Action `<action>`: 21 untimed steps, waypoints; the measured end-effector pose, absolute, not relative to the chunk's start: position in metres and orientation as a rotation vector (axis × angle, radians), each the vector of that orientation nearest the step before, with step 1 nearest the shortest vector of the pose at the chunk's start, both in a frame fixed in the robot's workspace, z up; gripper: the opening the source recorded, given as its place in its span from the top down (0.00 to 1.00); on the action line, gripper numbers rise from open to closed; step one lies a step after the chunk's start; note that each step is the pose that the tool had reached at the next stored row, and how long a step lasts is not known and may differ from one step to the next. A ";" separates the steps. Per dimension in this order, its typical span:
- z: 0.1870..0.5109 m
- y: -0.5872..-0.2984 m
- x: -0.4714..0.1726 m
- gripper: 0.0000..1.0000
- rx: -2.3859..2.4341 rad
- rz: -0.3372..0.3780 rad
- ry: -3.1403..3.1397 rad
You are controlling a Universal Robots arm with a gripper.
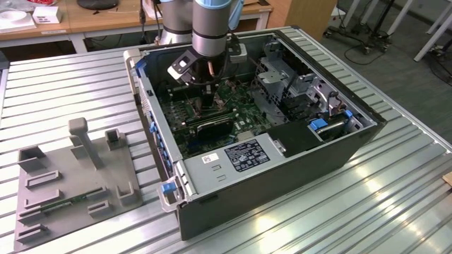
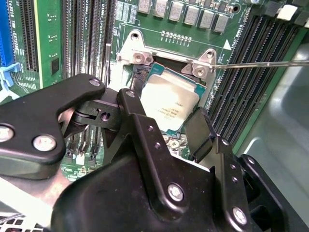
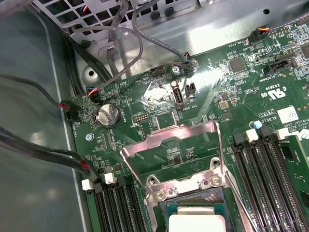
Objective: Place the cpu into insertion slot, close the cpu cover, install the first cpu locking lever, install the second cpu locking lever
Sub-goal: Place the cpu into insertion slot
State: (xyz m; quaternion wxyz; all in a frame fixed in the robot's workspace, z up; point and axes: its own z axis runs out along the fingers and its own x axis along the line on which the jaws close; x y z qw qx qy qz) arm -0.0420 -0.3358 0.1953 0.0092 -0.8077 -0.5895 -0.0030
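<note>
In the second wrist view the cpu, a silver-grey square chip, is held just above the insertion slot, which is framed by a silver rim on the green board. My gripper holds it, with one black finger at one side of the chip and the other finger at the opposite side. The cpu cover stands flipped back, away from the slot, and the cpu is uncovered below it. A thin locking lever rod sticks out sideways, unlatched. In the exterior view the gripper reaches down into the open computer case.
Long black memory slots flank the socket on both sides. Cable bundles and a metal drive cage crowd the case interior. A grey fixture plate lies on the ribbed metal table at the exterior view's left.
</note>
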 end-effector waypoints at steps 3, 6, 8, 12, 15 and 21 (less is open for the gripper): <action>0.195 -0.336 -0.042 0.38 -2.515 -0.009 -1.851; 0.195 -0.335 -0.041 0.38 -2.510 -0.010 -1.856; 0.195 -0.335 -0.041 0.38 -2.509 -0.012 -1.857; 0.195 -0.334 -0.041 0.38 -2.509 -0.012 -1.856; 0.195 -0.333 -0.041 0.38 -2.509 -0.012 -1.856; 0.195 -0.333 -0.041 0.38 -2.509 -0.011 -1.857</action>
